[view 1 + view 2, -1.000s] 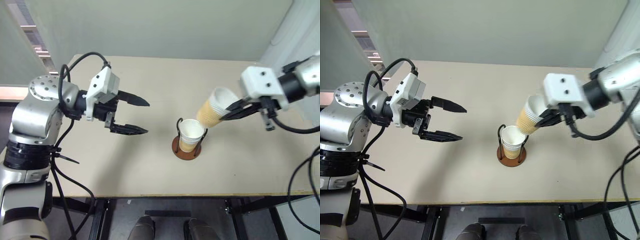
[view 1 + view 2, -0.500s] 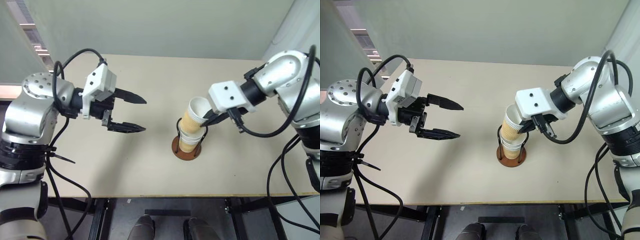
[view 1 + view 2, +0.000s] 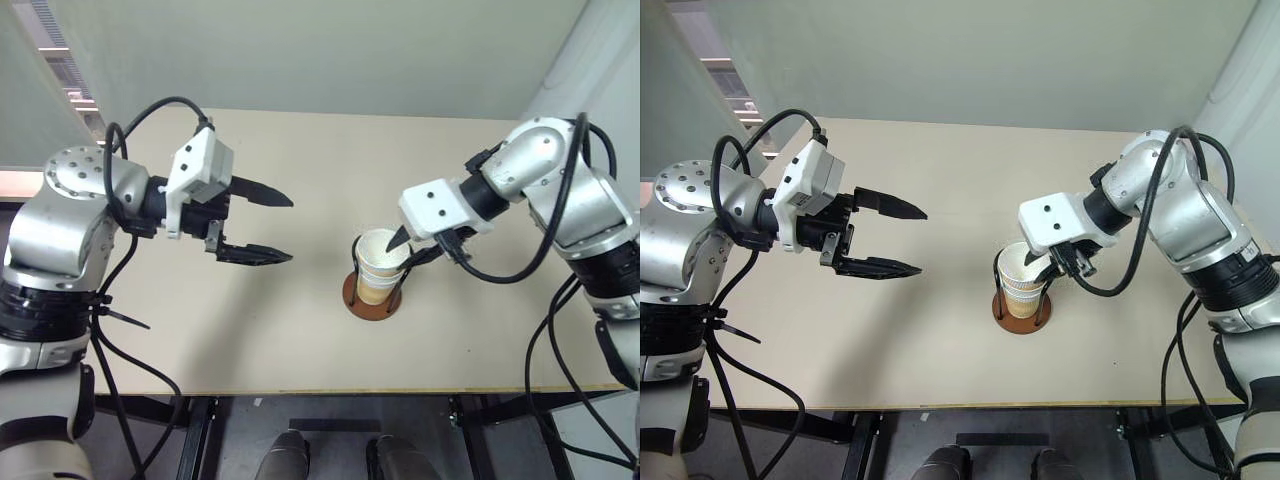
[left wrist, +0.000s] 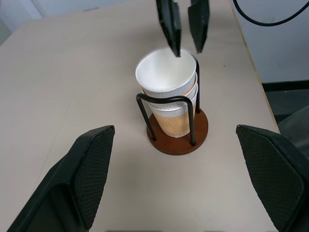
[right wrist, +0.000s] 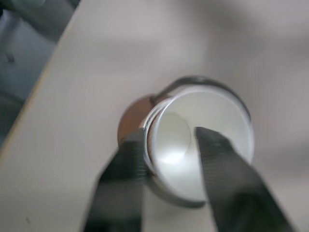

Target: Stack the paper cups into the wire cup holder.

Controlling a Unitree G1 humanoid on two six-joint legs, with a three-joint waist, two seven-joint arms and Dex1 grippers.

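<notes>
The paper cups [image 4: 166, 77] sit nested in one stack inside the wire cup holder [image 4: 177, 143], near the middle of the table; the same stack [image 3: 376, 262] also shows from the head. My right gripper [image 3: 405, 250] hangs over the stack's right side, open. One of its fingers [image 4: 170, 24] points into the top cup and the other stays outside the rim, with a gap to the rim. My left gripper [image 3: 290, 230] hovers open and empty well to the left of the holder, pointing toward it.
The beige table [image 3: 300, 340] has bare room all around the holder. Its front edge runs close below, and a pale wall stands behind its far edge.
My right gripper carried a tilted cup down and left onto the stack, then opened; the cup has sunk level into the one below. The left gripper kept still.
</notes>
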